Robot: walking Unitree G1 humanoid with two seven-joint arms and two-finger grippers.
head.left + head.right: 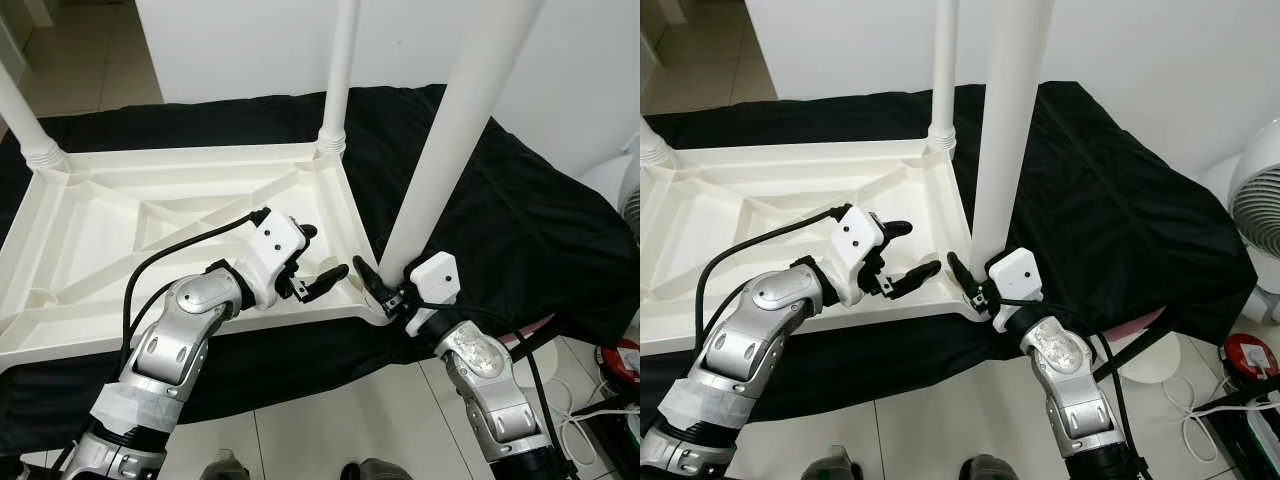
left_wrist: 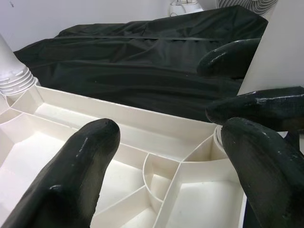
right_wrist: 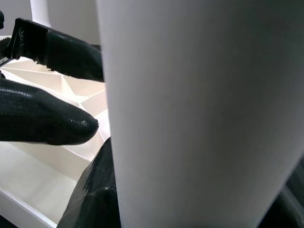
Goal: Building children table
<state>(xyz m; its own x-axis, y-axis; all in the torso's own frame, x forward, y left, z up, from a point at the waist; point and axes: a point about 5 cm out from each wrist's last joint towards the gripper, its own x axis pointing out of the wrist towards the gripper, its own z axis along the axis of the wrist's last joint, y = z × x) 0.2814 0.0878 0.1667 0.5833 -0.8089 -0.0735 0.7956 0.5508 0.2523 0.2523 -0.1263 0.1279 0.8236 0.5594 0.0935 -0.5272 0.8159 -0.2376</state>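
A white plastic table top (image 1: 60,345) lies upside down on a black cloth (image 1: 520,230). Three white legs stand up from its corners: one at the far left (image 1: 20,120), one at the far right (image 1: 340,70), and a near leg (image 1: 460,120) at the front right corner. My right gripper (image 1: 385,285) is shut on the base of the near leg (image 3: 199,109), one finger (image 3: 42,118) pressed to its side. My left gripper (image 1: 322,258) hovers open just above the table's underside beside that corner socket (image 2: 213,142), with nothing between its fingers (image 2: 71,175).
A white fan (image 1: 1260,200) stands on the floor at the right, with a red object (image 1: 1250,360) and white cables (image 1: 1230,410) below it. A white wall (image 1: 1140,50) rises behind the cloth. Tiled floor (image 1: 320,420) lies in front of the cloth's edge.
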